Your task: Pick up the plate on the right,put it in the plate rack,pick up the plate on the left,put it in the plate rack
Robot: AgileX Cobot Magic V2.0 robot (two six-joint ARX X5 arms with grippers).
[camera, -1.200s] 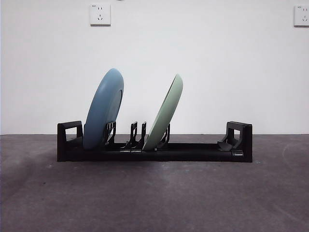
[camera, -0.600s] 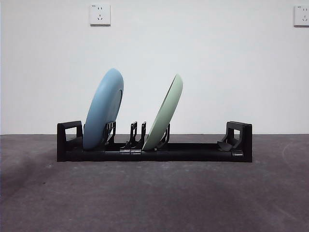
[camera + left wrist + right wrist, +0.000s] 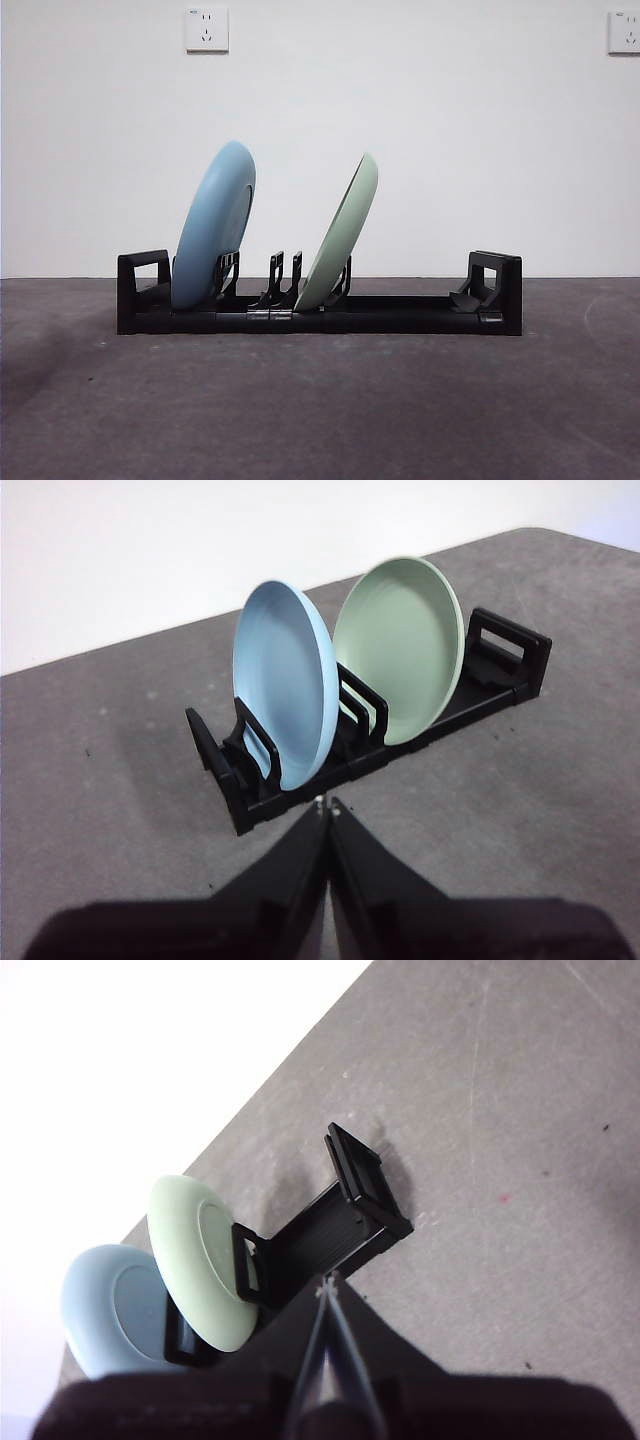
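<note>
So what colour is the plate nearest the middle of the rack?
Pale green plate, standing tilted in the black plate rack; the left wrist view shows it best.

Blue plate (image 3: pixel 213 225), green plate (image 3: pixel 340 235) block left slots — plate rack (image 3: pixel 400 315) right half open.

My left gripper (image 3: pixel 327 805) with two matte black jaws tapering to thin tips, small pale screws at the tips, my right gripper (image 3: pixel 327 1288) equally black, slim blade-like jaws, broad dark housings behind both
</note>
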